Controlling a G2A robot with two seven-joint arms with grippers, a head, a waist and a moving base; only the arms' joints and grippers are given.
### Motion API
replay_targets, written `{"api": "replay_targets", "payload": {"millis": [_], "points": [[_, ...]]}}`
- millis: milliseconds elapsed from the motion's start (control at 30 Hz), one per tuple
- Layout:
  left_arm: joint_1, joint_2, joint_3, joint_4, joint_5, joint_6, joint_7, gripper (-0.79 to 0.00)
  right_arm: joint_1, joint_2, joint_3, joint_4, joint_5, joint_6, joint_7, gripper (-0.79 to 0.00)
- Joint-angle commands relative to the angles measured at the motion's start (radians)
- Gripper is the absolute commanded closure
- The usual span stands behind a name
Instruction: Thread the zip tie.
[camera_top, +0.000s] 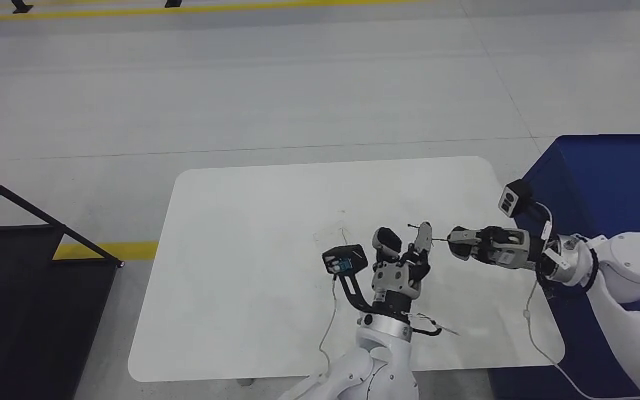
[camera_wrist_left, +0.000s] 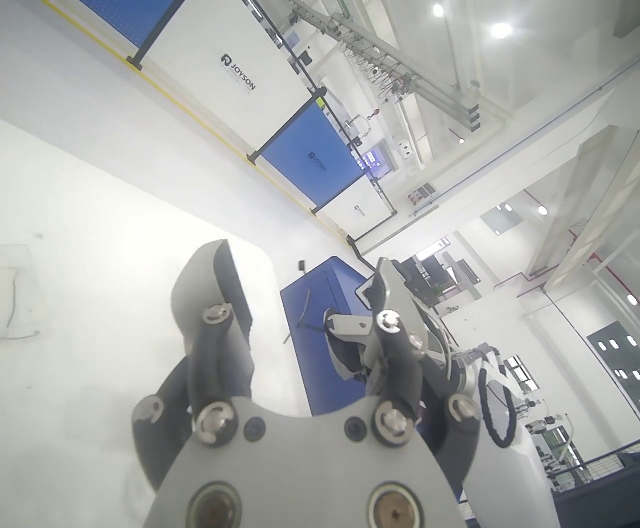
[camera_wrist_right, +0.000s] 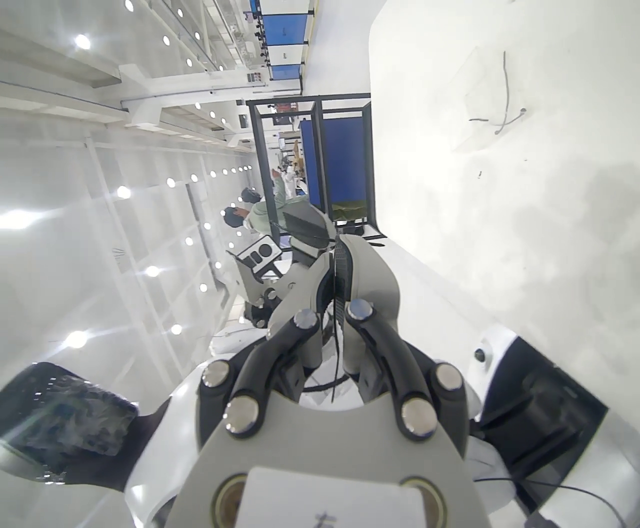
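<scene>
The right gripper (camera_wrist_right: 334, 260) pinches the thin zip tie (camera_wrist_right: 334, 350) above the tabletop (camera_top: 250, 280), the left gripper (camera_wrist_left: 302, 255) beside it is wide open, and the tie looks light and bendy, so grab near its tip.

White table (camera_top: 250, 270); blue cabinet (camera_top: 600, 185) just beside its right edge; yellow floor stripe (camera_top: 140, 248) at left.

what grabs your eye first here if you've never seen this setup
The two arms meet over the near right part of the white table. The right gripper is shut on a thin black zip tie, held out toward the left gripper, which stands open facing the far side of the table. Beside them, a few thin loose strands lie on a clear sheet on the table.
</scene>
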Motion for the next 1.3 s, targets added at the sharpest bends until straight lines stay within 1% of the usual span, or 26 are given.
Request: {"api": "replay_targets", "payload": {"millis": [0,100,167,233,400,500,667,833,867,900,1000,1033,1067,1100,1133,1167,1200,1233,1267], "points": [[0.008,0.004,-0.009,-0.005,0.003,0.006,0.015,-0.785,0.011,0.001,-0.005,0.008,0.034,0.108,0.004,0.000],[0.026,0.010,-0.026,-0.014,0.032,0.012,0.052,-0.785,0.046,0.002,-0.032,0.040,0.095,0.263,0.035,0.000],[0.036,0.013,-0.033,-0.013,0.075,0.007,0.079,-0.785,0.074,0.002,-0.066,0.066,0.137,0.327,0.038,0.000],[0.039,0.014,-0.034,-0.013,0.084,0.007,0.083,-0.785,0.092,0.002,-0.092,0.077,0.168,0.342,0.023,0.000],[0.039,0.014,-0.034,-0.013,0.084,0.007,0.083,-0.785,0.092,0.002,-0.092,0.077,0.168,0.342,0.023,0.000],[0.029,0.024,0.003,0.031,0.274,-0.026,0.076,-0.785,0.092,0.002,-0.092,0.077,0.168,0.342,0.023,0.000],[0.034,0.033,0.029,0.133,0.577,0.008,0.152,-0.785,0.092,0.002,-0.092,0.077,0.168,0.342,0.023,0.000],[0.023,0.035,0.059,0.233,0.791,-0.020,0.189,-0.785,0.092,0.002,-0.092,0.077,0.168,0.342,0.023,0.000],[0.012,0.034,0.052,0.280,0.857,0.021,0.170,-0.785,0.092,0.002,-0.092,0.077,0.168,0.342,0.023,0.000],[0.007,0.031,0.051,0.293,0.879,0.037,0.159,-0.785,0.092,0.002,-0.092,0.077,0.168,0.342,0.023,0.000],[-0.011,0.013,0.055,0.338,0.926,0.070,0.107,-0.720,0.080,-0.001,-0.097,0.057,0.184,0.327,-0.005,0.000],[-0.012,0.008,0.056,0.341,0.924,0.071,0.093,-0.668,0.078,-0.002,-0.097,0.053,0.187,0.326,-0.010,0.000],[-0.017,0.002,0.058,0.350,0.928,0.073,0.077,-0.591,0.075,-0.002,-0.096,0.047,0.192,0.323,-0.017,0.000],[-0.022,-0.007,0.057,0.358,0.935,0.092,0.066,-0.536,0.071,-0.003,-0.094,0.038,0.203,0.318,-0.023,0.000],[-0.022,-0.012,0.055,0.360,0.930,0.104,0.060,-0.526,0.067,-0.004,-0.091,0.036,0.209,0.316,-0.028,0.000],[-0.022,-0.020,0.055,0.365,0.921,0.112,0.047,-0.468,0.062,-0.004,-0.088,0.031,0.215,0.314,-0.036,0.000],[-0.027,-0.028,0.059,0.382,0.921,0.101,0.027,-0.363,0.057,-0.005,-0.086,0.029,0.224,0.315,-0.043,0.000],[-0.032,-0.031,0.061,0.393,0.929,0.100,0.020,-0.339,0.056,-0.005,-0.085,0.027,0.229,0.314,-0.045,0.000],[-0.035,-0.039,0.062,0.403,0.938,0.106,0.009,-0.336,0.052,-0.006,-0.084,0.026,0.238,0.313,-0.047,0.000]]}}
